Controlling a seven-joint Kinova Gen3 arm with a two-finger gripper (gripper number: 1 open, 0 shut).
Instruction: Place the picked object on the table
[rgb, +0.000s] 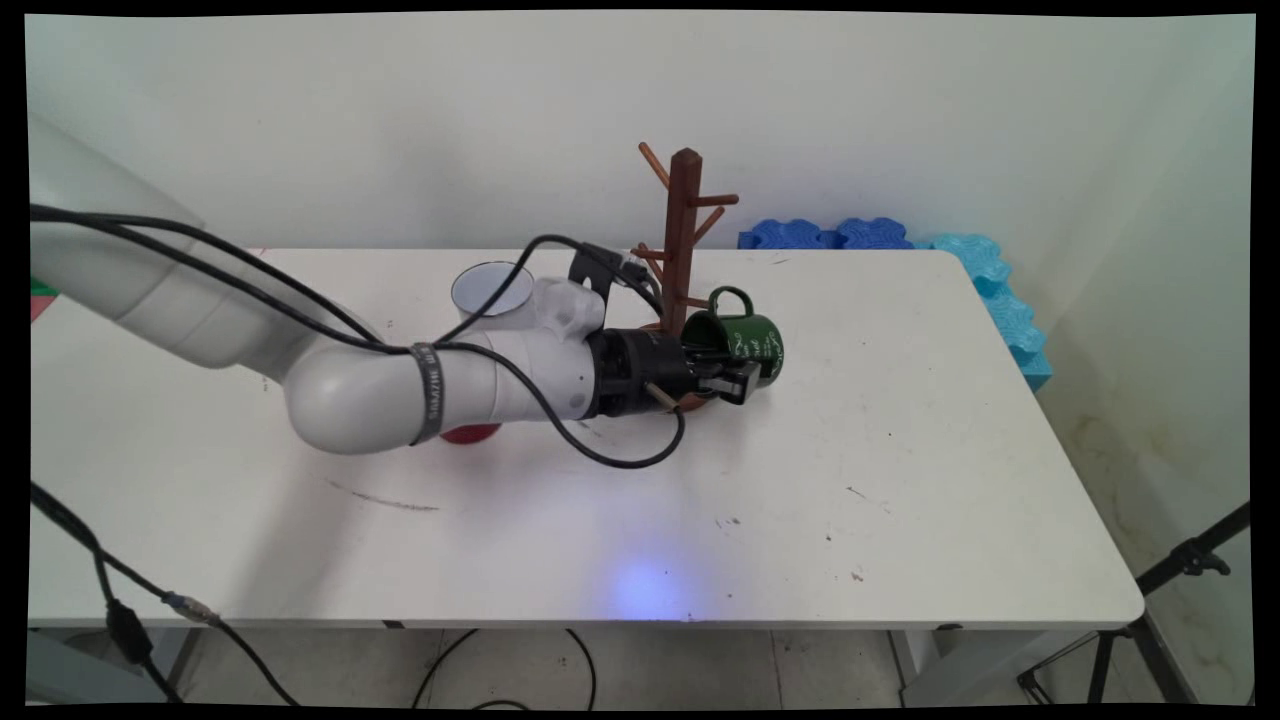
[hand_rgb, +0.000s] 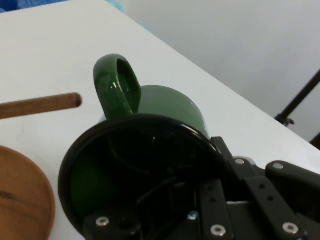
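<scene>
My gripper (rgb: 733, 372) is shut on the rim of a dark green mug (rgb: 752, 340), with one finger inside the mouth and the other outside the wall. The mug is held on its side, handle up, just right of the brown wooden mug tree (rgb: 683, 240) and close over its round base. In the hand view the green mug (hand_rgb: 167, 102) turns its black-rimmed mouth toward the camera, with the handle (hand_rgb: 117, 85) on top. One wooden peg (hand_rgb: 42, 106) points at it from the left, and the gripper (hand_rgb: 210, 175) rises from the bottom edge.
A white cup (rgb: 490, 288) stands behind the arm's wrist. A red object (rgb: 470, 433) shows partly under the arm. Blue foam pieces (rgb: 1000, 290) lie along the table's far right edge. The tree's wooden base (hand_rgb: 20, 200) is at lower left in the hand view.
</scene>
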